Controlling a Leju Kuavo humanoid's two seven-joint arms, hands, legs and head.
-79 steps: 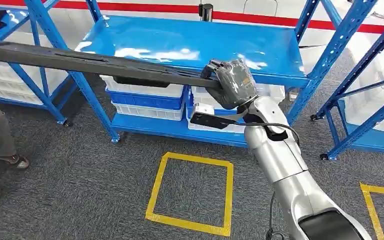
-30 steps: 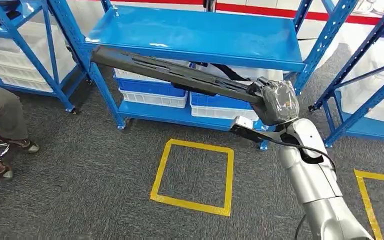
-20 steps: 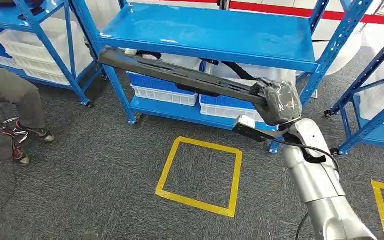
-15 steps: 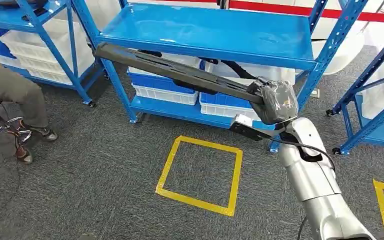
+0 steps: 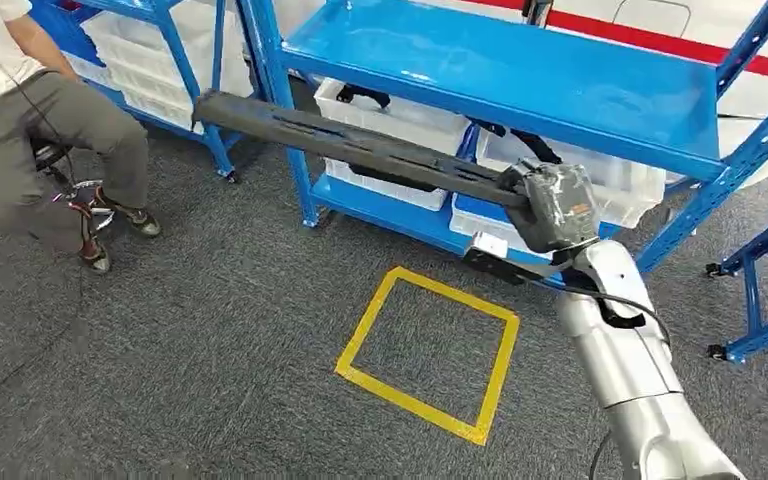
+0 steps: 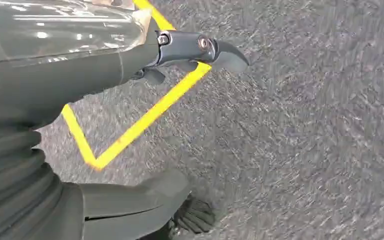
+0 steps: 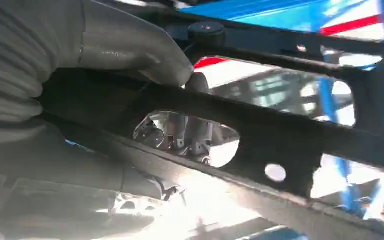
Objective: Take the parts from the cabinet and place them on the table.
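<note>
Right hand (image 5: 552, 205) grips one end of a long black slotted part (image 5: 350, 152), which extends left in front of the blue shelving rack (image 5: 520, 75). Left hand (image 6: 130, 130) hangs empty, fingers loosely apart. Risk: the far tip strikes a rack upright or the seated person (image 5: 30, 110) during turning.

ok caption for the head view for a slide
Right hand holds a long black part out in front of the blue rack, above grey carpet with a yellow taped square.

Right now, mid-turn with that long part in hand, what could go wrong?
The right hand grips the long black part at one end only, so it could sag or twist loose. Its free end sticks out past the blue rack upright toward the seated person; swinging further might hit either.
</note>
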